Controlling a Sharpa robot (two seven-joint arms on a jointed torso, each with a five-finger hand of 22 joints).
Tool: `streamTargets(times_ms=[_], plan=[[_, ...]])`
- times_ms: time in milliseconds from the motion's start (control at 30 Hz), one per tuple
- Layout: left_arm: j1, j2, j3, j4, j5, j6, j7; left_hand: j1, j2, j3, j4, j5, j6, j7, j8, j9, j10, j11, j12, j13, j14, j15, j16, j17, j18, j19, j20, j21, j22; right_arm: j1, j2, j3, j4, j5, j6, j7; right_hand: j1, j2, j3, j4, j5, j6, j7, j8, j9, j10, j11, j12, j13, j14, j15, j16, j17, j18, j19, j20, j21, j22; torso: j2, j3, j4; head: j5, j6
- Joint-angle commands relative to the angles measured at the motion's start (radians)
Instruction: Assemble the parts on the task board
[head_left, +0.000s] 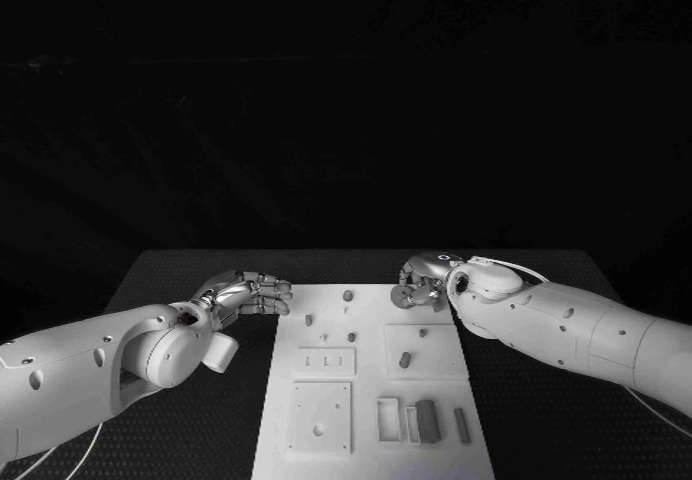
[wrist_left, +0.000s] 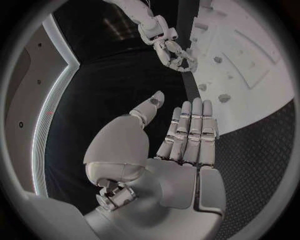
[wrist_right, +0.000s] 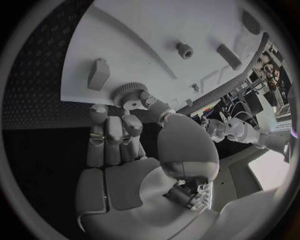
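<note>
The white task board lies in the middle of the black table. My right hand is over the board's far right corner and has thumb and fingers around a round knurled part, not yet pinching it; the right wrist view shows this knurled part at the fingertips, just above the board. My left hand hovers beside the board's far left edge. In the left wrist view its fingers lie straight and side by side, thumb apart, holding nothing.
Small pegs stand on the board's far half, an oblong part on a raised square, and a dark block in the near slots. A rectangular part lies close to the right hand. Bare table flanks the board.
</note>
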Motion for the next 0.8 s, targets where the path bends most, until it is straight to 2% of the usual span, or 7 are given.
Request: streamTargets(times_ms=[33, 300, 500, 667, 800], plan=[[0.001, 0.001, 0.001, 0.002, -0.005, 0.016, 0.005, -0.013, 0.0, -0.006, 0.0, 0.004, -0.007, 0.021, -0.004, -0.001, 0.003, 0.003, -0.006, 0.001, 0.001, 0.002, -0.004, 0.002, -0.012, 0.001, -0.009, -0.004, -0.002, -0.02, -0.001, -0.01, -0.006, -0.053, 0.039, -0.008, 0.006, -0.01, -0.001, -0.003, 0.003, 0.001, 0.001, 0.002, -0.002, -0.003, -0.002, 0.003, -0.002, -0.004, -0.001, 0.002, -0.002, 0.026, -0.006, -0.001, 0.005, 0.019, 0.0, -0.0001, -0.0005, 0.0, -0.001], [0.001, 0.001, 0.001, 0.001, -0.006, 0.016, 0.006, -0.013, 0.0, -0.006, 0.0, 0.004, -0.007, 0.022, -0.004, -0.001, 0.003, 0.003, -0.006, 0.001, 0.001, 0.002, -0.004, 0.002, -0.012, 0.001, -0.009, -0.004, -0.002, -0.03, 0.001, -0.013, -0.015, -0.088, 0.025, -0.007, 0.022, -0.017, 0.002, -0.004, 0.004, 0.001, 0.001, 0.002, -0.004, -0.004, -0.002, 0.002, -0.005, -0.008, -0.001, 0.0, -0.007, 0.026, -0.008, 0.0, 0.004, 0.018, 0.0, 0.0, 0.0006, -0.001, -0.002], [0.001, 0.0, 0.001, 0.001, -0.006, 0.016, 0.006, -0.013, 0.0, -0.006, 0.0, 0.004, -0.007, 0.022, -0.004, -0.001, 0.003, 0.003, -0.007, 0.001, 0.001, 0.002, -0.004, 0.002, -0.012, 0.001, -0.009, -0.004, -0.002, -0.037, 0.001, -0.016, -0.017, -0.1, 0.012, 0.005, 0.048, -0.01, 0.009, -0.005, 0.004, 0.007, 0.0, 0.006, -0.003, -0.004, -0.003, 0.002, -0.008, -0.008, -0.002, 0.001, -0.008, 0.026, -0.01, 0.0, 0.005, 0.018, 0.0, 0.0, 0.0007, 0.0, -0.001], [0.001, 0.0, 0.001, 0.001, -0.006, 0.015, 0.006, -0.013, 0.0, -0.006, 0.0, 0.004, -0.007, 0.022, -0.005, -0.001, 0.004, 0.003, -0.007, 0.001, 0.001, 0.002, -0.005, 0.002, -0.012, 0.001, -0.009, -0.005, -0.002, -0.039, -0.002, -0.016, -0.015, -0.1, 0.001, 0.01, 0.06, 0.003, 0.029, -0.001, 0.005, 0.039, -0.009, 0.025, 0.004, -0.002, -0.012, 0.003, -0.011, -0.005, -0.009, 0.002, -0.007, 0.026, -0.008, 0.003, 0.006, 0.018, 0.0, 0.0003, -0.0002, 0.0, 0.0], [0.001, 0.0, 0.001, 0.001, -0.006, 0.016, 0.006, -0.013, 0.001, -0.006, 0.0, 0.004, -0.007, 0.022, -0.005, -0.001, 0.004, 0.003, -0.007, 0.001, 0.001, 0.002, -0.005, 0.002, -0.012, 0.001, -0.009, -0.005, -0.002, -0.039, -0.004, -0.016, -0.012, -0.097, -0.011, 0.011, 0.047, 0.025, 0.038, -0.001, 0.004, 0.07, -0.022, 0.042, 0.013, 0.0, -0.024, 0.004, -0.014, 0.001, -0.02, 0.005, -0.004, 0.026, -0.006, 0.005, 0.008, 0.018, 0.0, -0.0004, -0.0001, 0.0, -0.001]])
